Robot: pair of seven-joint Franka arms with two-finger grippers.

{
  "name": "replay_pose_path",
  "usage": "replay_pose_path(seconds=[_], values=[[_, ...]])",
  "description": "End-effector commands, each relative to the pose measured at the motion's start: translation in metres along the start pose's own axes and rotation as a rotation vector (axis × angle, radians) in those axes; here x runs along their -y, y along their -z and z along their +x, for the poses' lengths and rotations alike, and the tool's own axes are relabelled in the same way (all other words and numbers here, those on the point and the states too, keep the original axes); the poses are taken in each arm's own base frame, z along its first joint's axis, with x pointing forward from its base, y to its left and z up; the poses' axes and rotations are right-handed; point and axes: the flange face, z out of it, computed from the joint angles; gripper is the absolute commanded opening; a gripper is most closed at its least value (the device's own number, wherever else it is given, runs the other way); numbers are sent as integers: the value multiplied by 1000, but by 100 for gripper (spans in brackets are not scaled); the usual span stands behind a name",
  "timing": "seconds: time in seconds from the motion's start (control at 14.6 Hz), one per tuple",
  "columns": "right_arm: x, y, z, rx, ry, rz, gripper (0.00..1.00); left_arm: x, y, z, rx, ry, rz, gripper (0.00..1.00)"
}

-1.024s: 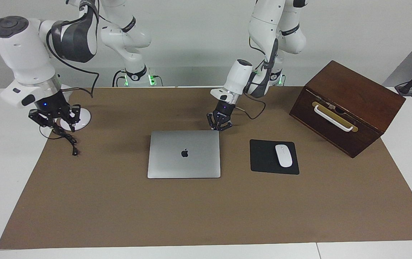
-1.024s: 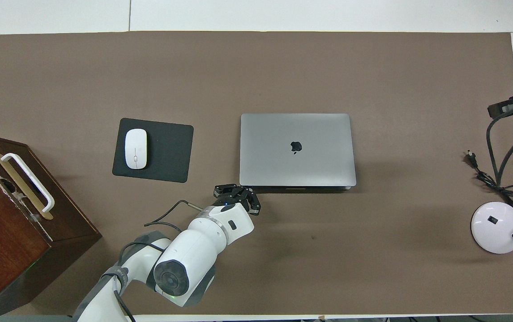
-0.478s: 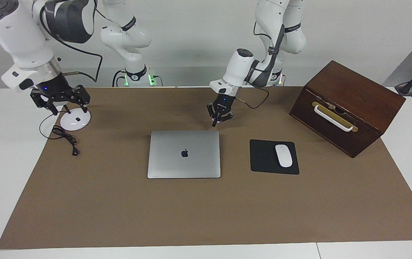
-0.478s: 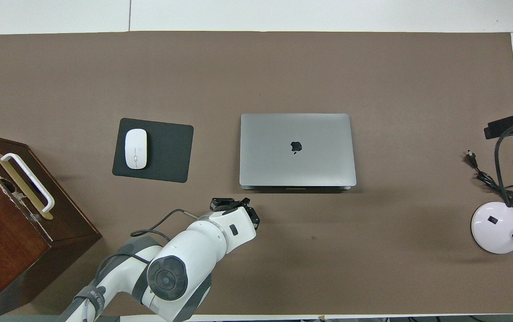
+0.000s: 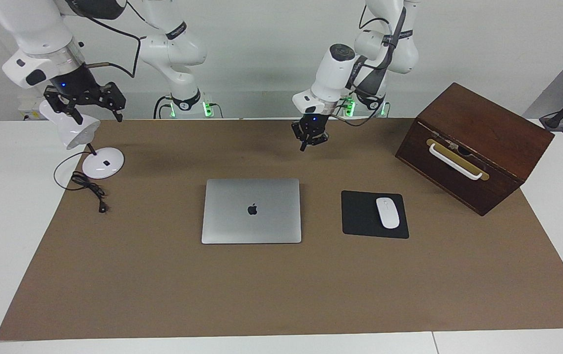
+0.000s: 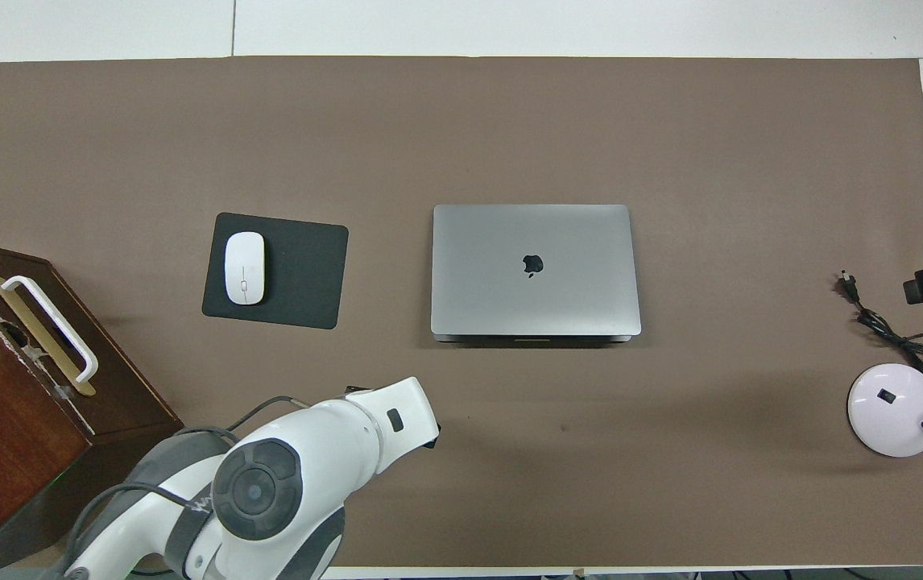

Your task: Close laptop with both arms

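The laptop [image 5: 251, 210] lay shut and flat mid-bench beside the mousepad [image 5: 374, 215], the left pincer [image 5: 311, 137] raised over bare mat with fingertips together and empty, the right pincer [image 5: 85, 100] spread wide, empty, over the lamp [image 5: 80, 142], which a careless descent might topple.

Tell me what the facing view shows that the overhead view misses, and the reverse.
Facing only: both pincers raised, the left pincer shut over the brown mat nearer the robots than the laptop, the right pincer open above the desk lamp.
Overhead only: the laptop's edge facing the robots, lid flat on its base.
Both: closed laptop, mouse on mousepad, wooden box.
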Motion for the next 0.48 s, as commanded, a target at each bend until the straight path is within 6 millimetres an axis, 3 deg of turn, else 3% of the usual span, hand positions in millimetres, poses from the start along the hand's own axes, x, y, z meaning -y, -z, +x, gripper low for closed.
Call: replay_pose_path(seconds=[0.0,0.41], values=[[-3,-4,-8,11,-34,15,100,18,47,9,87,50,-3,0],[-2,-15,-1,-19,-32,10,100,68,108,22,212,88,120,0]])
